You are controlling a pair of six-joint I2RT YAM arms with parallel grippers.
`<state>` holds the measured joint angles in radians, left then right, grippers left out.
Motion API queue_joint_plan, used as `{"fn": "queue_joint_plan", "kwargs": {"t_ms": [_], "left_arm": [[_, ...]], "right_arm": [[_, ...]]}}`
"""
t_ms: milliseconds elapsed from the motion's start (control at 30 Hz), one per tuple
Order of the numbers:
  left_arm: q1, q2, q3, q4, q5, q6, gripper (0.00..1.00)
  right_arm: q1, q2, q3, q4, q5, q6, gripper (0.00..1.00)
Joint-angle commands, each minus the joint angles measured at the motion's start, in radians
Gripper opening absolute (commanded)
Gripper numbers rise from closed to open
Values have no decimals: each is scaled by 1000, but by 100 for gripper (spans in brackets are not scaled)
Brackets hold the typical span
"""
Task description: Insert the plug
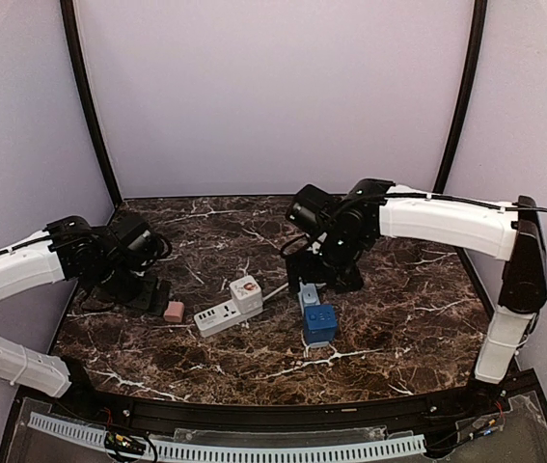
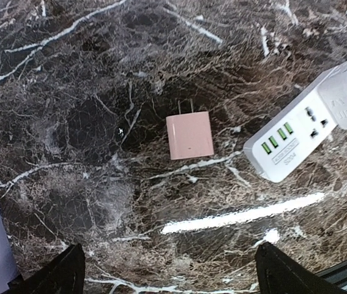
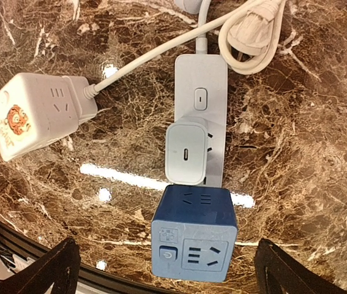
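A pink plug (image 2: 190,135) lies flat on the marble, prongs pointing away from my left gripper (image 2: 170,269), which hangs open above and short of it with nothing between its fingers. In the top view the pink plug (image 1: 174,311) sits just right of the left gripper (image 1: 144,291). A white charger plug (image 3: 186,153) stands seated in a pale grey power strip (image 3: 201,86), next to a blue cube socket (image 3: 193,236). My right gripper (image 3: 170,267) is open above the blue cube, its fingers well apart from it and from the charger.
A white power strip (image 2: 286,146) with green USB ports lies right of the pink plug, with a white cube adapter (image 3: 38,113) bearing a cartoon sticker on its end. A coiled white cord and plug (image 3: 253,33) rest beyond the grey strip. The table's front edge (image 1: 273,410) is close.
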<state>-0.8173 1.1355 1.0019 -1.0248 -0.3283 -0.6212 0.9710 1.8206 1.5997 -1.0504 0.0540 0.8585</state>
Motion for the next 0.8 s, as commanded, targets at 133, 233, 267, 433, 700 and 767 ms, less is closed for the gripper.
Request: {"fn": "queue_joint_plan", "kwargs": {"t_ms": [133, 233, 267, 433, 700, 767], "left_arm": [[193, 245, 69, -46, 223, 117, 85], [229, 317, 122, -29, 265, 153, 81], [242, 354, 133, -23, 284, 171, 81], [275, 513, 245, -52, 308, 227, 81], [297, 667, 305, -60, 350, 276, 78], [309, 685, 314, -59, 353, 285, 74]], "right_arm": [[3, -122, -14, -44, 44, 23, 98], [5, -141, -7, -51, 26, 19, 99], [4, -149, -6, -54, 25, 18, 99], [4, -202, -26, -56, 28, 12, 99], [0, -236, -37, -55, 28, -1, 99], [0, -238, -37, -55, 23, -2, 99]]}}
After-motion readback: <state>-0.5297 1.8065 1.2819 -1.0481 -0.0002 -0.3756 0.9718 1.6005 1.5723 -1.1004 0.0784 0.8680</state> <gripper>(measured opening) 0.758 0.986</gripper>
